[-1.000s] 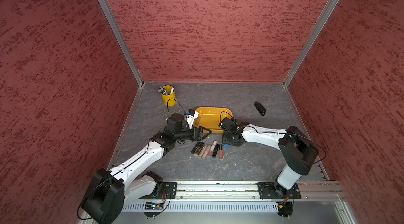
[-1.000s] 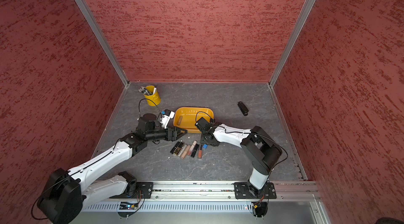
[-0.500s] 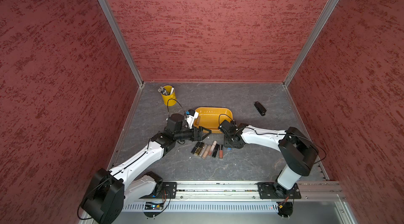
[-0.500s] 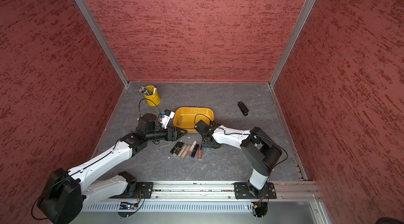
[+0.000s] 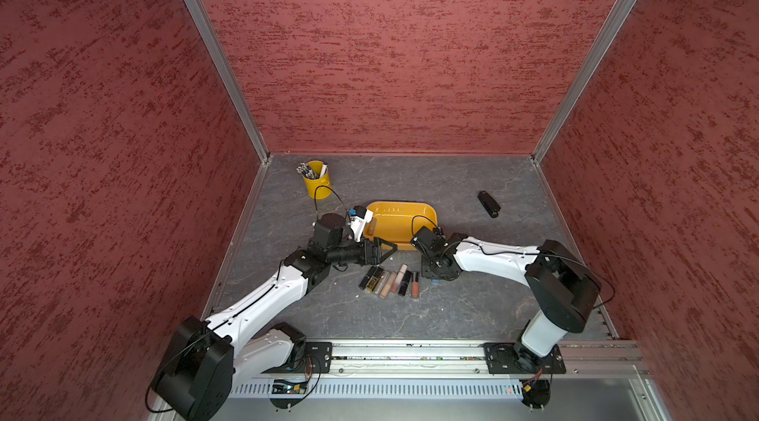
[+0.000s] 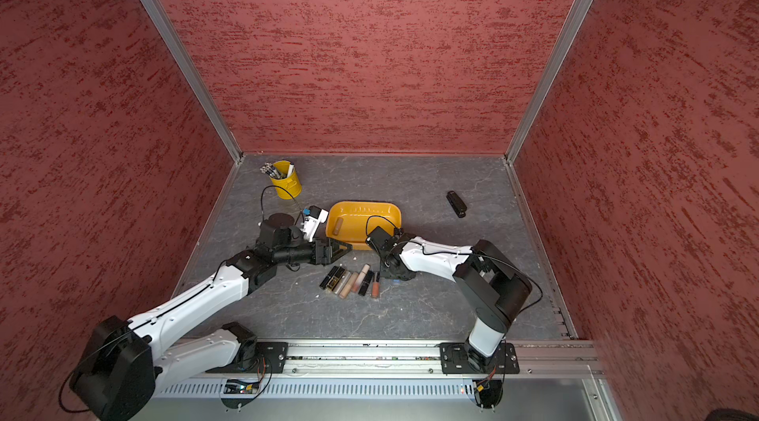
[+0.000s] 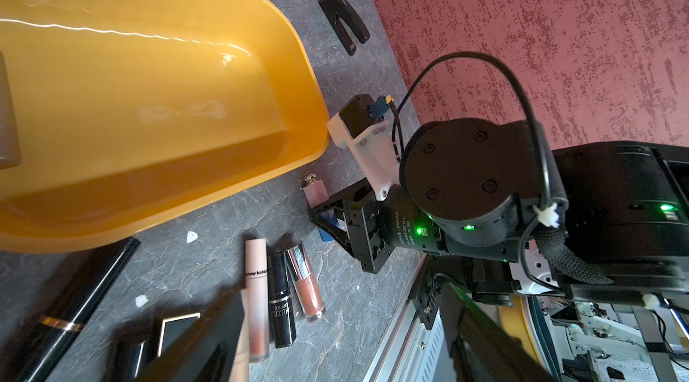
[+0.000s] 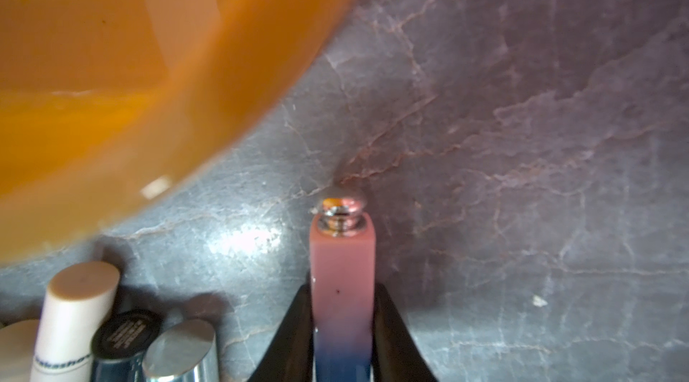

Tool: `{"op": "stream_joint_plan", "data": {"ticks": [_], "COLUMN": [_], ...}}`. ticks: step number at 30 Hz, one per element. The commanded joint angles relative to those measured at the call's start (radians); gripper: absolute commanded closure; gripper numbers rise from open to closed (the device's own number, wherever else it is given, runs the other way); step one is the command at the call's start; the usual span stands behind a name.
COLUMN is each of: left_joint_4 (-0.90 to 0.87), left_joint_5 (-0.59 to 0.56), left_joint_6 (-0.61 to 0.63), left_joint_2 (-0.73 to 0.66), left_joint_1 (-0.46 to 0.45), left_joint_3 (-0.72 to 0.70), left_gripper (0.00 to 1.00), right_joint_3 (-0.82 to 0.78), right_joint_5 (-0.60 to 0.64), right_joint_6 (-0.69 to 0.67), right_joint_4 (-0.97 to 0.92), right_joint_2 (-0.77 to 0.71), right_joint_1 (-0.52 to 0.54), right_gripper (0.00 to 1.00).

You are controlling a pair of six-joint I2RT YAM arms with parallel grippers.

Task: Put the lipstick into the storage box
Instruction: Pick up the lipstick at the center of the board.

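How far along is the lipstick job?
Done: one brown tube lies in the storage box. In hand: the right pincer grips the pink lipstick down at the table. Left: lift it in, then the row of tubes. The left pincer is open, empty.

storage box: blurred | pink lipstick: blue end cut off at frame edge

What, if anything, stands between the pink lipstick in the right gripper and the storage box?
Nothing visible. Only bare table lies between the pink lipstick, clamped in the right gripper, and the near wall of the storage box. The left gripper sits to one side.
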Motion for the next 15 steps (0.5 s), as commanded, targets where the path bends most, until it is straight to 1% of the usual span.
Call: {"op": "stream_joint_plan", "data": {"ticks": [1,3,6,9,10,15], "left_joint_4": [0.005,0.012,0.038,0.078,0.094,0.199], "left_joint_5": [0.004,0.004,0.011,0.025,0.028,0.076], "left_joint_6": [-0.001,-0.007,-0.024,-0.047,-0.056,-0.112], "left_joint_2": [0.008,0.011,0.016,0.018,0.018,0.048], "left_joint_1": [0.007,0.007,0.009,0.012,0.013,0.016], "left_joint_3": [0.003,0.003,-0.001,-0.011,-0.015,-0.023], "left_gripper": [0.12,0.12,0.11,0.10,0.06,0.04], "right_joint_3": [-0.023,-0.025,-0.034,-0.048,-0.054,-0.096], "right_joint_5": [-0.023,-0.026,-0.025,-0.023,-0.018,0.031], "right_joint_6": [-0.004,-0.005,-0.004,0.001,0.002,0.001], "right_joint_4": [-0.041,-0.040,-0.037,-0.045,-0.049,-0.094], "right_joint_2": [0.002,-0.006,-0.023,-0.054,-0.064,-0.151], "right_joint_1": [0.009,0.009,0.009,0.007,0.007,-0.006], "right_gripper": [0.78,0.82,0.84,0.85,0.85,0.85]}}
